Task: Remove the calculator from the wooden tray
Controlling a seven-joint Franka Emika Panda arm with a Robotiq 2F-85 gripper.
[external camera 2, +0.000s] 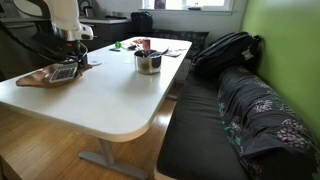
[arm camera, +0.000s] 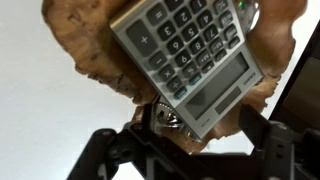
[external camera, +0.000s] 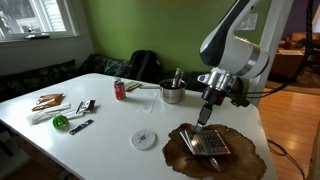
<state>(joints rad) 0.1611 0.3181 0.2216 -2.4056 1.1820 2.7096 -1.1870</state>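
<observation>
The grey calculator (external camera: 211, 144) lies flat on the dark wooden tray (external camera: 246, 152) near the table's corner. Both also show in an exterior view, calculator (external camera 2: 63, 72) on tray (external camera 2: 38, 79). My gripper (external camera: 205, 119) hangs just above the calculator's end, fingers pointing down. In the wrist view the calculator (arm camera: 190, 50) lies on the tray (arm camera: 95, 40), with its display end between my spread fingers (arm camera: 185, 145). The gripper is open and holds nothing. A small dark metallic tool (arm camera: 165, 121) sits on the tray by the calculator's edge.
On the white table (external camera: 110, 115) are a white round disc (external camera: 144, 139), a steel pot (external camera: 172, 93), a red can (external camera: 119, 90), a green object (external camera: 60, 122) and small tools (external camera: 84, 108). A black backpack (external camera 2: 225, 50) lies on the bench beside the table.
</observation>
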